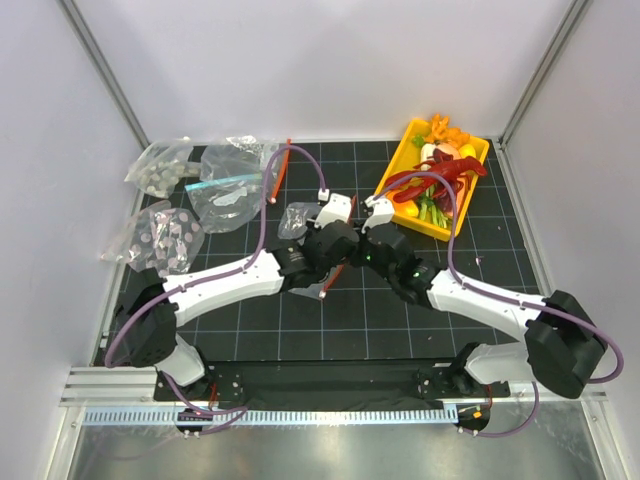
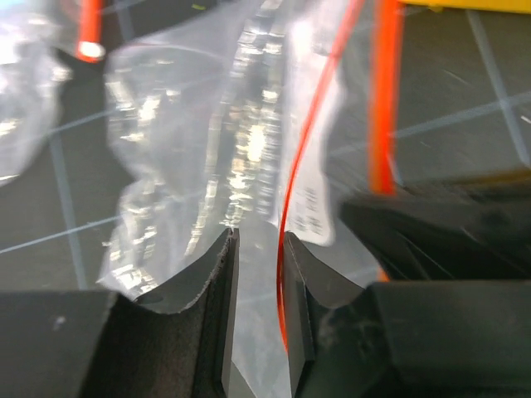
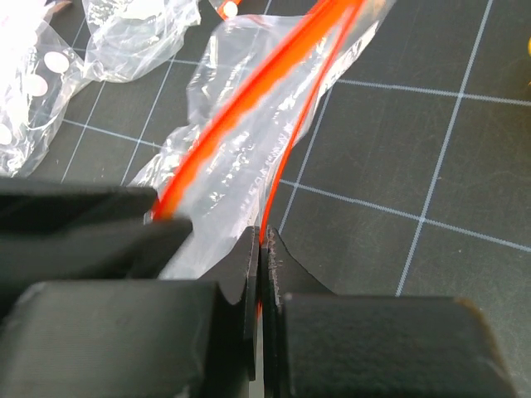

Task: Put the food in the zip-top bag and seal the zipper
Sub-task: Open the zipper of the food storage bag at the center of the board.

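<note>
The clear zip-top bag (image 1: pixel 297 220) hangs crumpled between my two grippers at the table's centre. My right gripper (image 3: pixel 260 232) is shut on its red-orange zipper (image 3: pixel 286 141); in the top view this gripper (image 1: pixel 338 268) is mostly hidden under the wrists. My left gripper (image 2: pixel 259 236) has its jaws apart, with the bag's clear film (image 2: pixel 207 149) and the zipper (image 2: pixel 299 166) running between them, the strip against the right finger. The red lobster (image 1: pixel 440 180) and small yellow and orange pieces (image 1: pixel 445 130) lie in the yellow tray (image 1: pixel 395 160) at the back right, apart from the bag.
At the back left lie two bags of grey discs (image 1: pixel 160 165) (image 1: pixel 160 238), a clear bag with a blue strip (image 1: pixel 225 190) and another red-strip bag (image 1: pixel 272 170). White walls and metal posts enclose the black gridded mat (image 1: pixel 350 320).
</note>
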Controlling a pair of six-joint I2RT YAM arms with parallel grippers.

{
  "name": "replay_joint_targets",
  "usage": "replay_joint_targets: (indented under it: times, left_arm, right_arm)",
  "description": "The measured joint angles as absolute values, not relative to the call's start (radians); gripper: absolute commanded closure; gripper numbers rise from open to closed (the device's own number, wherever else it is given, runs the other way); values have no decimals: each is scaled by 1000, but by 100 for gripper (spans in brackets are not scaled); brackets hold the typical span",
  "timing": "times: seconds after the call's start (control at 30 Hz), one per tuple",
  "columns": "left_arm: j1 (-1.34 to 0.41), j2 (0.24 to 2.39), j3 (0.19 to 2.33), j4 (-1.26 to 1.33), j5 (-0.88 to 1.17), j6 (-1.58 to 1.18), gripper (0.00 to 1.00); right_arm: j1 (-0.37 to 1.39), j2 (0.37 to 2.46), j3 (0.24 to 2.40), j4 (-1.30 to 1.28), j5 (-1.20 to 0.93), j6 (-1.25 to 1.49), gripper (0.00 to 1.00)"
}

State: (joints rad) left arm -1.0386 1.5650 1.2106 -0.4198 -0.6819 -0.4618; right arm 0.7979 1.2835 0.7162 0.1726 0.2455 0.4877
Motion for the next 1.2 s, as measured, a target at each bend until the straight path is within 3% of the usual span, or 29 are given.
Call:
replay_joint_targets:
  times: [0.13, 0.23, 0.27, 0.57, 0.83, 1.03, 1.2]
  left_arm:
    - [-1039, 1626, 1273, -480, -801, -473, 73]
    - [-1039, 1678, 1322, -551, -891, -494, 88]
    - [-1039, 1692, 1336, -574, -918, -499, 99]
    - [-1039, 1662, 1337, -676, -1050, -519, 100]
    - [-1040, 1604, 1332, -691, -1068, -515, 100]
    - [-1040, 1606, 1332, -685, -1028, -511, 100]
    - [-1040, 1609, 1322, -638, -984, -480, 100]
  right_arm:
    - [798, 1260, 716, 170, 258, 480, 99]
    - [799, 1247, 716, 167, 283, 480, 99]
    - [799, 1248, 716, 167, 294, 481, 99]
    - [730, 1378, 770, 102, 335, 537, 95]
    - [678, 1416, 772, 66, 297, 563, 70]
    - [664, 1374, 767, 64, 268, 555, 35]
    - [664, 1264, 738, 83, 243, 536, 28]
